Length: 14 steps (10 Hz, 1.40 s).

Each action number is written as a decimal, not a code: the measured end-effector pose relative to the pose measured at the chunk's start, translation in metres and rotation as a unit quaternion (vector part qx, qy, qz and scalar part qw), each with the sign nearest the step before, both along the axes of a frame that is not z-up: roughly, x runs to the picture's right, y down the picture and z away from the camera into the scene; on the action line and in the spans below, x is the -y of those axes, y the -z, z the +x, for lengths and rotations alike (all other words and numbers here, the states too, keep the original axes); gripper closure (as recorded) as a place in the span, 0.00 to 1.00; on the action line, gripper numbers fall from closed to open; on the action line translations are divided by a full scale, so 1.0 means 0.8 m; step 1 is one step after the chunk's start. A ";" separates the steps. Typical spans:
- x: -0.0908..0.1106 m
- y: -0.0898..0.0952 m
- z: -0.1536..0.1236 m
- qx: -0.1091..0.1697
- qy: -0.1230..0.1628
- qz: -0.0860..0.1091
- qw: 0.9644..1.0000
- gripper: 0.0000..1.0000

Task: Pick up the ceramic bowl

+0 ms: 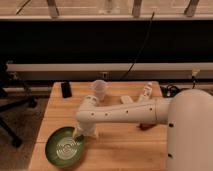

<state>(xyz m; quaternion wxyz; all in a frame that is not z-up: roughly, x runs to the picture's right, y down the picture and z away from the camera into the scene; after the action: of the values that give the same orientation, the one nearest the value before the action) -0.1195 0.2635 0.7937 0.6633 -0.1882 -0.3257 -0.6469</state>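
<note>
The ceramic bowl [65,147] is a wide, shallow green bowl with pale rings inside. It sits on the wooden table [125,145] near the front left corner. My white arm reaches from the right across the table. My gripper [80,134] is at the bowl's right rim, its tips down at the edge.
A small clear plastic cup [100,90] stands at the back middle of the table. A dark flat object [65,89] lies at the back left. A white object [147,91] lies at the back right. An office chair base [12,107] stands left of the table.
</note>
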 end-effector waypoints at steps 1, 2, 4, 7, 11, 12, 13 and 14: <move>0.002 0.003 -0.002 0.006 0.004 0.002 1.000 0.61; 0.004 0.006 -0.006 0.015 0.010 0.004 1.000 0.73; 0.007 0.010 -0.008 0.025 0.013 0.005 1.000 0.91; 0.015 0.018 -0.011 0.054 -0.002 -0.003 0.999 1.00; 0.038 0.038 -0.010 0.098 -0.036 -0.009 0.995 1.00; 0.048 0.047 -0.011 0.112 -0.045 -0.007 0.993 1.00; 0.056 0.055 -0.013 0.122 -0.050 -0.003 0.991 1.00; 0.065 0.064 -0.014 0.132 -0.055 0.001 0.990 1.00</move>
<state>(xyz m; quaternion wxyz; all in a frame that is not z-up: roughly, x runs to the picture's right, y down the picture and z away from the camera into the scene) -0.1308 0.2112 0.7427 0.6494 -0.0817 -0.4196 -0.6290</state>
